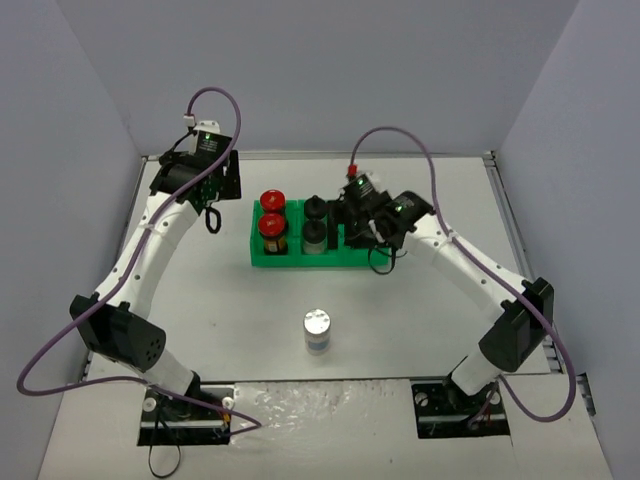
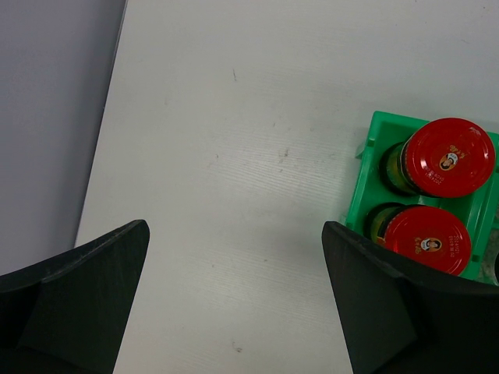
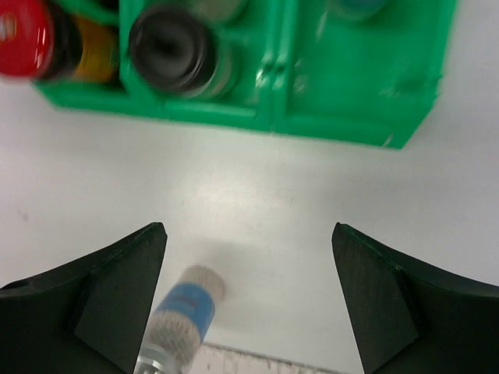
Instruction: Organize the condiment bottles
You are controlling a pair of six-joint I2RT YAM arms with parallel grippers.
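Note:
A green tray holds two red-capped jars in its left compartment and two black-capped jars in the middle one. One silver-capped jar with a blue label stands alone on the table in front of the tray. My right gripper hovers open and empty over the tray's right end. In the right wrist view, the gripper is open above the table, with the silver-capped jar by its left finger and a bluish jar edge in the right compartment. My left gripper is open and empty, left of the tray.
Grey walls enclose the table on the left, back and right. In the left wrist view, the left gripper is over bare table, with the red caps and the tray rim at its right and the left wall close by.

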